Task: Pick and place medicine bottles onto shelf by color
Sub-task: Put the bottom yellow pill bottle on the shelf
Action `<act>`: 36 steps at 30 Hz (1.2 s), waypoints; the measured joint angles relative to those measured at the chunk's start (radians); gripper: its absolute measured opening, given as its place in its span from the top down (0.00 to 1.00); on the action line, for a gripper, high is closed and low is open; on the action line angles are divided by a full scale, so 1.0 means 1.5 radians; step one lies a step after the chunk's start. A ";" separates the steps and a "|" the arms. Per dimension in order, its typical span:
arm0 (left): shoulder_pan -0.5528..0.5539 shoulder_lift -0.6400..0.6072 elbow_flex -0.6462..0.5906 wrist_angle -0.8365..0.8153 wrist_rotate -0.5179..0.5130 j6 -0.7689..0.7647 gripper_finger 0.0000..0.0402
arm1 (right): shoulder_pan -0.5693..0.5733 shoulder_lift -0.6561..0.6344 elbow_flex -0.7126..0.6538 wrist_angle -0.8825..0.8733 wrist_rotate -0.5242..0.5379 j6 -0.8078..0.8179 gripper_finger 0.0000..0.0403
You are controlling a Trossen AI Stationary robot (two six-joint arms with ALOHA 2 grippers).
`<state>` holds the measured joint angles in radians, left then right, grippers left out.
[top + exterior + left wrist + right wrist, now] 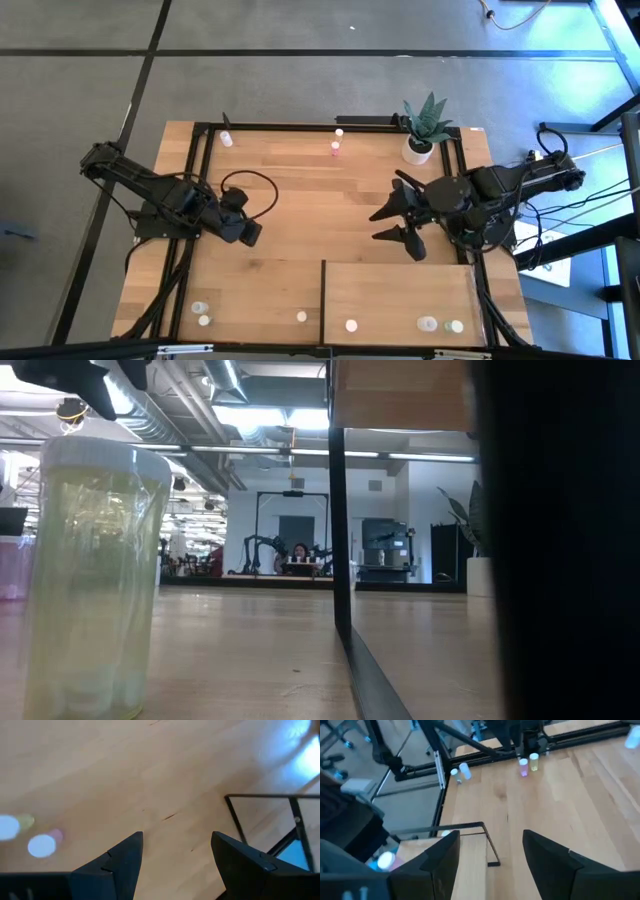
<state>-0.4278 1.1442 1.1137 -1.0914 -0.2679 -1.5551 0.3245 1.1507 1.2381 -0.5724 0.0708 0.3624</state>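
The little medicine bottles are much smaller than the robot's fingers, so one could easily tip over or roll away if the fingers come down a bit to the side of it. Some bottles stand right next to each other, like the pink bottle [335, 149] and the pale one [339, 132] at the far edge of the bench [290, 220], so grabbing one might knock the other. Their colours are faint from above, so a bottle could also end up with the wrong colour group. The shelf [400, 290] is the pale panel at the near right of the bench, and it has a thin dark edge that a bottle could catch on. A few bottles already stand along its near side, such as one [351, 325] and a pair [428, 323] close together, and putting a new one down could bump them. More bottles wait at the near left corner [199, 307], one [301, 317] sits just left of the shelf, and one is at the far left [227, 140]. A yellow-green bottle [92, 575] stands very close to the low camera. The left gripper [176, 855] hangs over bare wood in the left middle of the bench, its fingers apart and holding nothing. The right gripper [490, 852] is over the right side, just beyond the shelf and near the potted plant [424, 125], fingers also spread and empty, touching nothing.
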 joint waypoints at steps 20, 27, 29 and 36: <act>0.304 0.000 0.000 0.068 0.008 0.243 0.43 | -0.145 0.000 0.000 -0.058 -0.137 -0.125 0.46; 0.351 0.000 0.000 0.089 0.029 0.280 0.43 | -0.169 0.000 0.000 -0.107 -0.136 -0.071 0.46; 0.356 0.000 0.000 0.089 0.029 0.295 0.43 | -0.169 0.000 0.000 -0.108 -0.136 -0.071 0.46; 0.359 0.000 0.000 0.089 0.030 0.300 0.43 | -0.169 0.000 0.000 -0.108 -0.136 -0.069 0.46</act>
<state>0.1112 1.1442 1.1137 -0.9577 -0.2222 -1.1058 0.0704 1.1511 1.2381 -0.7340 -0.1328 0.2588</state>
